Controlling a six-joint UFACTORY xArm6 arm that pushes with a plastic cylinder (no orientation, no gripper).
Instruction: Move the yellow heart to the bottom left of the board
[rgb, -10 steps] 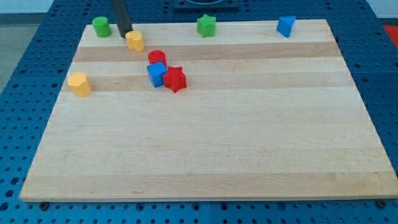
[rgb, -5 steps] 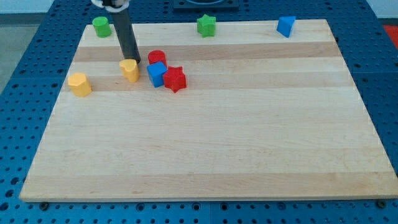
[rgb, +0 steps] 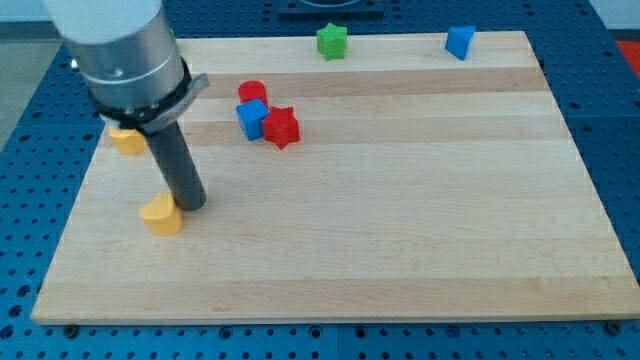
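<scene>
The yellow heart (rgb: 161, 215) lies on the wooden board (rgb: 400, 220) at the view's left, a little below the middle. My tip (rgb: 193, 205) rests on the board right against the heart's upper right side. The rod and the grey arm body rise from it toward the view's top left.
A yellow block (rgb: 126, 141) sits at the left edge, partly hidden by the arm. A red cylinder (rgb: 251, 91), a blue cube (rgb: 251, 118) and a red star (rgb: 282, 127) cluster at upper centre. A green star (rgb: 331, 41) and a blue block (rgb: 459, 42) sit along the top edge.
My tip has pushed the yellow heart from near the top left down toward the view's bottom left. The arm now covers the green block at the top left corner.
</scene>
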